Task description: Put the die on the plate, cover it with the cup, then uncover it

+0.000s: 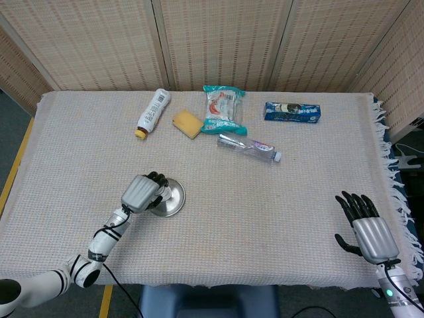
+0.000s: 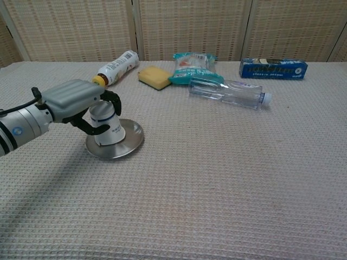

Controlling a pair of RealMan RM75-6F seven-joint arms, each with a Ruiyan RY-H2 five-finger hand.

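A white paper cup (image 2: 106, 128) with a dark band stands upside down on the round metal plate (image 2: 128, 145), toward the plate's left side. My left hand (image 2: 73, 99) grips the cup from the left and above, its fingers (image 2: 111, 98) curled over the cup's upturned base. From the head view the same left hand (image 1: 142, 192) covers the cup and part of the plate (image 1: 173, 200). The die is not visible. My right hand (image 1: 368, 228) hovers open at the table's front right corner, fingers spread, holding nothing.
Along the back of the table lie a white bottle with yellow cap (image 2: 115, 67), a yellow sponge (image 2: 154, 77), a teal snack bag (image 2: 194, 67), a clear plastic bottle (image 2: 227, 92) and a blue box (image 2: 273, 68). A wicker screen stands behind the table.
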